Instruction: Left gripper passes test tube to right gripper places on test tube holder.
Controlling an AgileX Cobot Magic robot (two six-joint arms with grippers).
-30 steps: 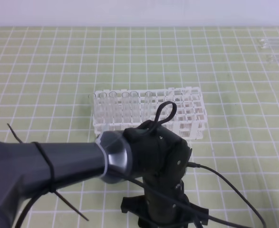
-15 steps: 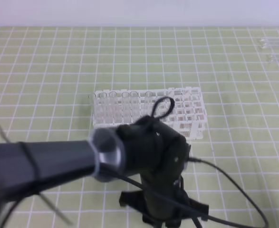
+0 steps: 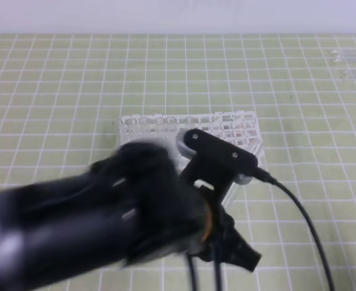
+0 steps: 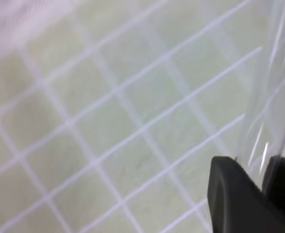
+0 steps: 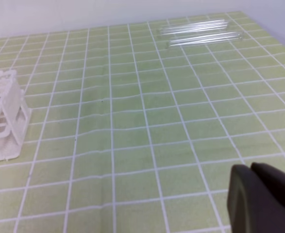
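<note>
Exterior high view: raised at the near edge, facing far across the green grid mat, rack mid-scene. Left wrist view: very close, angled down onto mat squares. Right wrist view: low, facing far-right over the mat; shares the rack and spare tubes with the high view.

Slim clear glass test tube: upright, clamped between black fingers above the green grid mat. White plastic lattice test tube holder: on mat, several clear tubes standing in it.
</note>
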